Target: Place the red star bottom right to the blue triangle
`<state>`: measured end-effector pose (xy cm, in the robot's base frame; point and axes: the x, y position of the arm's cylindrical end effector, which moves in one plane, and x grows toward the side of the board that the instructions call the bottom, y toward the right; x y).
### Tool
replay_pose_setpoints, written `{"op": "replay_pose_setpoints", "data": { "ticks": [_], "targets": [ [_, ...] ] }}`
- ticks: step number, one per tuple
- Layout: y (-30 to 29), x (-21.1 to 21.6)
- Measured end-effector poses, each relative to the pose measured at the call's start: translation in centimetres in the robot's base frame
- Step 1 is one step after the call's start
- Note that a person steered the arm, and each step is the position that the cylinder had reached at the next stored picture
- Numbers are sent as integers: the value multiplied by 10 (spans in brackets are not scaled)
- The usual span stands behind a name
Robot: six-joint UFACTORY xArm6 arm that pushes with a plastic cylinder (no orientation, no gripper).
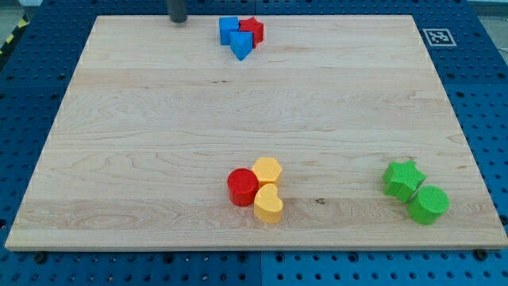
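The red star (pixel 253 29) sits near the view's top centre of the wooden board (pixel 159 119). It touches the blue triangle (pixel 242 45), which lies just below and left of it, and a blue cube (pixel 228 28) to its left. My tip (pixel 178 20) is at the view's top edge, well left of this cluster and apart from it.
A red cylinder (pixel 243 187), a yellow hexagon (pixel 268 170) and a yellow heart (pixel 268 203) cluster at the bottom centre. A green star (pixel 403 178) and a green cylinder (pixel 429 204) sit at the bottom right. A marker tag (pixel 438 36) lies off the board's top right.
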<state>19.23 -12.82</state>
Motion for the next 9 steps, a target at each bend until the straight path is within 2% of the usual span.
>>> {"op": "replay_pose_setpoints", "data": {
  "ticks": [2,3,4,6,9],
  "targets": [
    [103,0],
    [117,1],
    [130,13],
    [116,28],
    [116,123]
  ]
}}
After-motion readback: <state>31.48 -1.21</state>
